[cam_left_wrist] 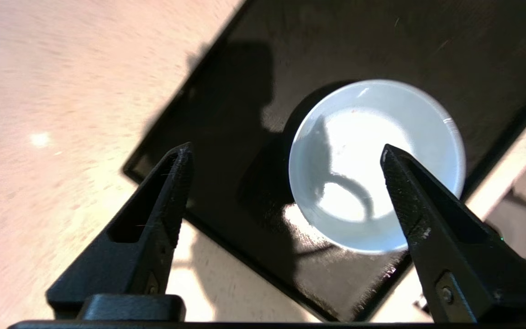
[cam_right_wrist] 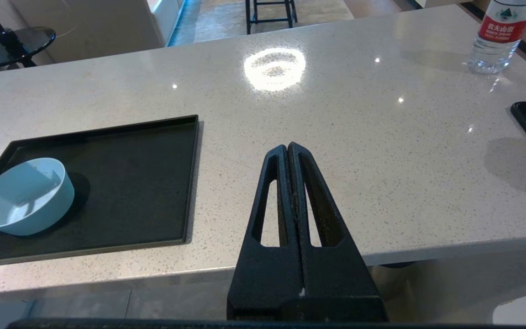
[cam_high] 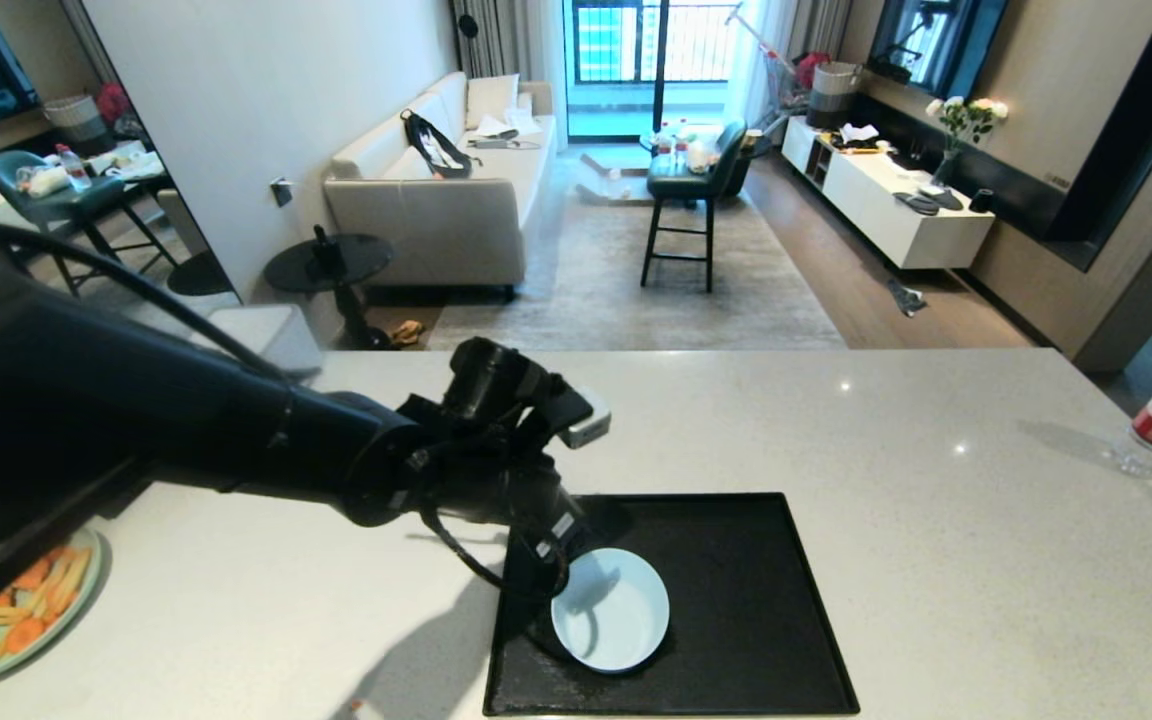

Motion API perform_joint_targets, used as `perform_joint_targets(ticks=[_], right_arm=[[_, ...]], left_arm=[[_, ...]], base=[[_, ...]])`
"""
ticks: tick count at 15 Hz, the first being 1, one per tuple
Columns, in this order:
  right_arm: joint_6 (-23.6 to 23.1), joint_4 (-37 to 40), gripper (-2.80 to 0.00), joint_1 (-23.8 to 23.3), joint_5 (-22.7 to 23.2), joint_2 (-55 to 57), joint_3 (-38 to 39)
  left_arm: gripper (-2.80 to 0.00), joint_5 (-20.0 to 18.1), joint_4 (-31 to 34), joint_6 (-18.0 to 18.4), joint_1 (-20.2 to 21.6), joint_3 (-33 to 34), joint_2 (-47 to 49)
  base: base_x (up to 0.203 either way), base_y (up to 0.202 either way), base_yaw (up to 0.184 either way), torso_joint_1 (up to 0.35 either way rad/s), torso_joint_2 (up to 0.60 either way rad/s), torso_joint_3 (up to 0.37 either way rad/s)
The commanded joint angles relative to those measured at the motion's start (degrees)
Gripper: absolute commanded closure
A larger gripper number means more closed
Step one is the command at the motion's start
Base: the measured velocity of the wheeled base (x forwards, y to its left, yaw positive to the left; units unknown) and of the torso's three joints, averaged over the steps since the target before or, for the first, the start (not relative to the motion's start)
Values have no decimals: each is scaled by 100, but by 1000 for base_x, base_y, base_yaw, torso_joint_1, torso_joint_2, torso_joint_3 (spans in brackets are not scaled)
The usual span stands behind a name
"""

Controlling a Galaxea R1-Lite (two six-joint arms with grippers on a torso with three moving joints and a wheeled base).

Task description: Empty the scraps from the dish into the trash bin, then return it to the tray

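seemingly the job is all but finished: the dish (cam_high: 610,610) sits upright and empty on the tray (cam_high: 736,600), near its left edge, with no scraps visible in it, and the trash bin is out of sight. the left end effector (cam_left_wrist: 286,157) hangs just above the dish with its jaws spread wide, holding nothing. the right end effector (cam_right_wrist: 289,148) is clenched and empty, parked over the pale surface (cam_right_wrist: 359,137), well apart from the tray.

Tray (cam_high: 736,600) shared across three views
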Motion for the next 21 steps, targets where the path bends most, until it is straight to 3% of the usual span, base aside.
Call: perform_joint_targets(ticks=[1,7,10,14,21], right_arm=[[3,-2,0,1,-2,-2,-8],[3,-2,0,1,-2,-2,0],[3,-2,0,1,-2,-2,0],[3,-2,0,1,-2,-2,0],[3,-2,0,1,-2,-2,0]], left_arm=[[0,-1,-16,-178,48,227,-974],[0,5,-26,-827,599,811,-2923],[0,0,-25,-973,1406,1461,-4198],[0,-39,-30,-1353,2874,3321,-6249],[0,-44,-166,-1678,3758,5878,-9985]], base=[[0,0,0,0,0,0],[0,0,0,0,0,0],[0,0,0,0,0,0],[0,0,0,0,0,0],[0,0,0,0,0,0]])
